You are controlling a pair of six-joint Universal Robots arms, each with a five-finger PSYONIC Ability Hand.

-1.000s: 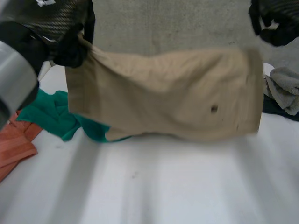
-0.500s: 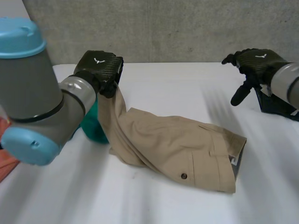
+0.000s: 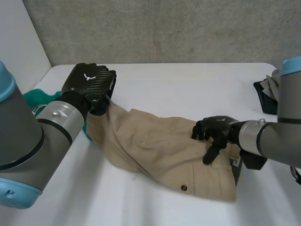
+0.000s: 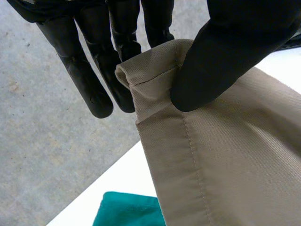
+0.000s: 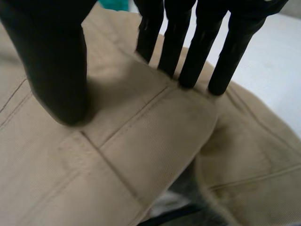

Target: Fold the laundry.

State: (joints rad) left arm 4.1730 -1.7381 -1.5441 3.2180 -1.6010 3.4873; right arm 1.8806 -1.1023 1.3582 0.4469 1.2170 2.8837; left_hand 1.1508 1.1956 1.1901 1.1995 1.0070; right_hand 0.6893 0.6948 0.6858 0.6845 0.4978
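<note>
Khaki shorts [image 3: 164,150] now dropped onto desk [image 3: 188,80]; hem pinched by L hand [image 3: 89,84], R hand [image 3: 216,134] brought down straight-fingered, pressing them flat; smoothing prob. next.

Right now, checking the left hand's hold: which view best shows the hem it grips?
The left wrist view: the left hand visibly pinches the hem of the tan shorts between thumb and fingers. The head view shows the hand's back covering that pinch; the right wrist view, the shorts' other end under the right hand.
</note>
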